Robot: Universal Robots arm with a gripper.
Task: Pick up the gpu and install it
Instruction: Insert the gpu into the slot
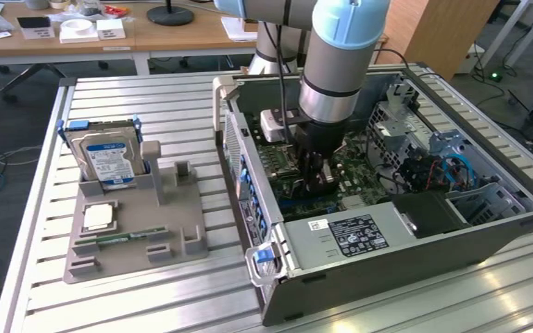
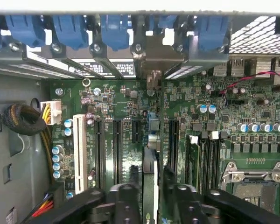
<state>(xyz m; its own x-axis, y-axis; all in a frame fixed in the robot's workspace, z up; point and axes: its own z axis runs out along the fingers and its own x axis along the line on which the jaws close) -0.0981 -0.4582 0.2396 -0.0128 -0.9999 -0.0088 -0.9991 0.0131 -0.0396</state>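
Observation:
My gripper (image 1: 316,182) reaches down inside the open computer case (image 1: 387,239), over the green motherboard (image 2: 121,102). In the wrist view the gpu (image 2: 150,158) stands edge-on between my two black fingers (image 2: 129,192), and the gripper (image 2: 150,189) is opening around it. The card runs along a long expansion slot, and its silver end bracket (image 2: 152,58) sits against the case's rear wall among the blue slot latches (image 2: 70,29). Whether the card's edge is down in the slot is hidden.
A grey parts holder (image 1: 178,239) on the slatted table at the exterior view's left carries a silver hard drive with a blue label (image 1: 109,161), a square chip (image 1: 98,216) and a slim green memory stick (image 1: 123,238). Cables (image 2: 23,119) and the CPU socket (image 2: 254,186) flank the slots.

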